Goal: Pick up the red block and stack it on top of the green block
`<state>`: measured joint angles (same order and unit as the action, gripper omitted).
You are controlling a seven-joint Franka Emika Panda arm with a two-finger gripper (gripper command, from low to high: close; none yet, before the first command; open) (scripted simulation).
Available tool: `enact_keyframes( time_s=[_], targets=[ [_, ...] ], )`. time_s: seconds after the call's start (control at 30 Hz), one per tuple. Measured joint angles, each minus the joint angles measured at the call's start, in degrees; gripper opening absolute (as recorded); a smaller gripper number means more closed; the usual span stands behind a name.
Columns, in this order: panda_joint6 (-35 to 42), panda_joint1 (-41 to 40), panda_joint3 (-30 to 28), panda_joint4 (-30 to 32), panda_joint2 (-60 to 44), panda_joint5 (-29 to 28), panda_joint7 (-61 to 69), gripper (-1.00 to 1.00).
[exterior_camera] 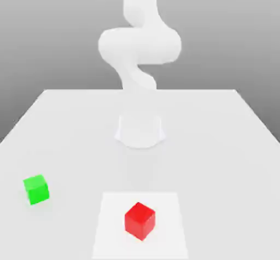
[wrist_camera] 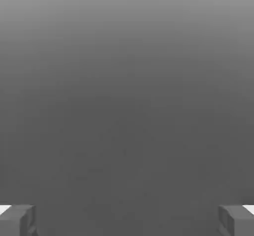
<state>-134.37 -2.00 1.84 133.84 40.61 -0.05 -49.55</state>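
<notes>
Nearest to you in the exterior view, the red block (exterior_camera: 140, 220) sits at about six o'clock on the worktop (exterior_camera: 219, 144), turned so one corner faces forward. It rests on a slightly brighter square patch (exterior_camera: 169, 226) of the surface, close to the front edge. Out at about eight o'clock from the middle of the worktop you find the green block (exterior_camera: 36, 189), well apart from the red one and lying flat on the plain surface. Further back, at the centre, the arm's round base (exterior_camera: 140, 131) stands on the worktop, and the white arm (exterior_camera: 139, 45) curls upward from it toward twelve o'clock. In the hand view, the pincer (wrist_camera: 127, 220) has its two fingers (wrist_camera: 17, 220) spread fully wide, with nothing between them.
</notes>
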Motion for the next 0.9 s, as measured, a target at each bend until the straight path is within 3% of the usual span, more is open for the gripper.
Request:
enact_keyframes(
  time_s=[0.53, 0.7, 0.9],
  targets=[
    [-16.76, -7.56, 7.16, 13.28, -33.65, -3.39, -26.2, 0.0],
    [-21.96, -7.52, 7.19, 17.4, -43.9, -2.61, -32.99, 0.0],
    [-31.7, -5.03, 3.91, 16.65, -56.28, -6.22, -37.21, 0.0]
  ],
)
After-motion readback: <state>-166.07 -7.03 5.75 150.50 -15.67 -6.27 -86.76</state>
